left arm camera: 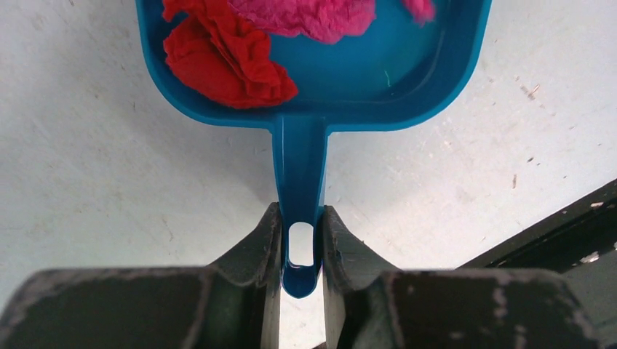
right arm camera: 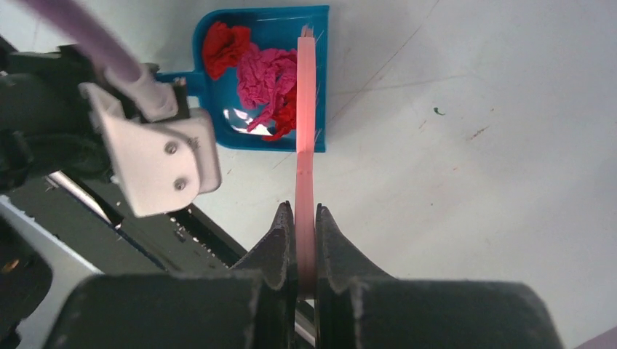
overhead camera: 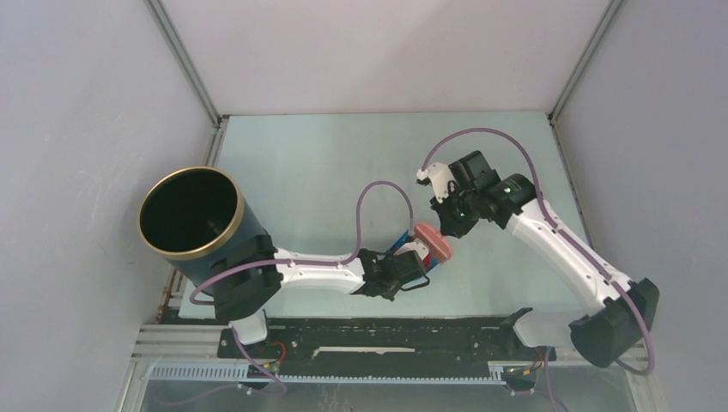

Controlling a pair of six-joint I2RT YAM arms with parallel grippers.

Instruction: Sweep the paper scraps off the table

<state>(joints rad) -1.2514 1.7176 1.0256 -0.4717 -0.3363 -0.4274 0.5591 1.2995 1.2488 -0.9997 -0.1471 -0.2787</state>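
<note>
My left gripper (left arm camera: 300,218) is shut on the handle of the blue dustpan (left arm camera: 364,73), which rests on the table (left arm camera: 94,182). Red paper scraps (left arm camera: 225,62) and magenta-pink ones (left arm camera: 313,14) lie inside the pan. My right gripper (right arm camera: 303,214) is shut on the pink hand brush (right arm camera: 305,109), whose head is held above the dustpan's (right arm camera: 269,22) open mouth, clear of the scraps (right arm camera: 265,76). In the top view the brush (overhead camera: 433,243) sits between the left gripper (overhead camera: 412,266) and the right gripper (overhead camera: 451,225). No loose scraps show on the table (overhead camera: 326,163).
A tall black bin with a gold rim (overhead camera: 191,213) stands at the table's left side, beside the left arm's base. The black rail (overhead camera: 386,330) runs along the front edge. Grey-white walls close in the other three sides.
</note>
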